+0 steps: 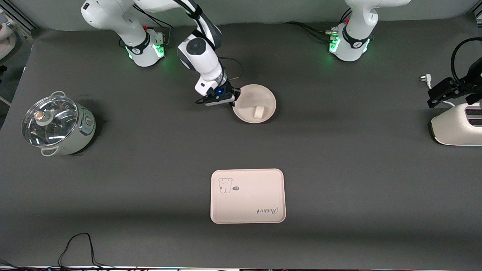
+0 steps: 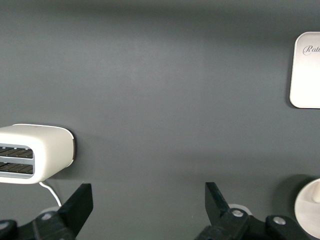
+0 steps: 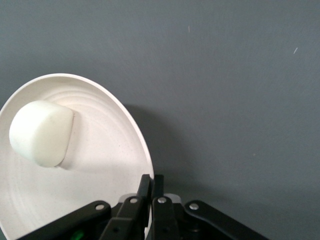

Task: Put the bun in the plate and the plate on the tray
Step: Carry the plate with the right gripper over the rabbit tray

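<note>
The round cream-pink plate (image 1: 260, 96) is held above the dark table near the robots' bases, with the off-white bun (image 1: 258, 112) lying in it. My right gripper (image 1: 233, 101) is shut on the plate's rim at the side toward the right arm's end. The right wrist view shows the pinched rim between the shut fingers (image 3: 152, 182), the plate (image 3: 105, 165) and the bun (image 3: 40, 132). The rectangular tray (image 1: 247, 195) lies empty, nearer to the front camera. My left gripper (image 1: 437, 94) is open and empty over the toaster's end of the table, and also shows in its own wrist view (image 2: 147, 202).
A white toaster (image 1: 457, 128) stands at the left arm's end, with a plug and cable (image 1: 424, 78) beside it. A pot with a glass lid (image 1: 56, 124) stands at the right arm's end. The left wrist view shows the toaster (image 2: 35, 152) and a tray corner (image 2: 306, 70).
</note>
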Robot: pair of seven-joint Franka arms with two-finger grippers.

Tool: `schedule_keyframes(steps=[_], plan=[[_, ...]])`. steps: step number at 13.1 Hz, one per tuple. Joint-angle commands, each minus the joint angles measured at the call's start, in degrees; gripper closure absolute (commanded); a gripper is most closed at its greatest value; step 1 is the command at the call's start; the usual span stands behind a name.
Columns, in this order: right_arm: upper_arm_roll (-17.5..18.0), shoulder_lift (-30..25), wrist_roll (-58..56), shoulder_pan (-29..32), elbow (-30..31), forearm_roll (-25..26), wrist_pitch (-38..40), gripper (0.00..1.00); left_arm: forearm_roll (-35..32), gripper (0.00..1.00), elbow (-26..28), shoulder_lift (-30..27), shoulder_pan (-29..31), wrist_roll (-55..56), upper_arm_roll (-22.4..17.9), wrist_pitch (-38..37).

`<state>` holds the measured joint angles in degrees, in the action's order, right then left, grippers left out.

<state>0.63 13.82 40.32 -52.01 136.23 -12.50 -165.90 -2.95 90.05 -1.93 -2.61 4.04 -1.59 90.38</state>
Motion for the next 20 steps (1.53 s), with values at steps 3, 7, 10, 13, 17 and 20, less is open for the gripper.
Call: schedule_keyframes(steps=[3,7,10,13,17,20], plan=[[-0.36,-13.02,-5.23,3.67,-0.17,-3.66,11.64,1.0,0.05,0.0,-1.81,0.7,0.06,-1.14,0.01,-1.52],[-0.72,-8.92,-11.22,6.21,-4.81,-9.39,11.73,1.0,0.05,0.0,-1.72,0.97,0.06,-1.14,0.01,-1.61],[-0.8,0.91,-11.4,10.07,-17.26,-9.04,15.58,1.0,0.05,0.0,-1.72,1.14,0.15,-1.05,0.01,-1.61],[-1.33,12.42,-12.62,14.73,-34.57,-8.6,23.31,1.0,0.05,0.0,-1.72,1.23,0.06,-0.88,0.01,-1.43],[-1.51,26.49,-13.33,20.36,-58.04,-8.77,33.68,1.0,0.05,0.0,-1.72,1.23,0.15,-0.78,0.01,-1.25],[-5.1,34.5,-12.63,20.64,-70.54,-8.86,36.78,1.0,0.05,0.0,-1.72,1.23,0.5,-1.05,-0.08,-1.34]])
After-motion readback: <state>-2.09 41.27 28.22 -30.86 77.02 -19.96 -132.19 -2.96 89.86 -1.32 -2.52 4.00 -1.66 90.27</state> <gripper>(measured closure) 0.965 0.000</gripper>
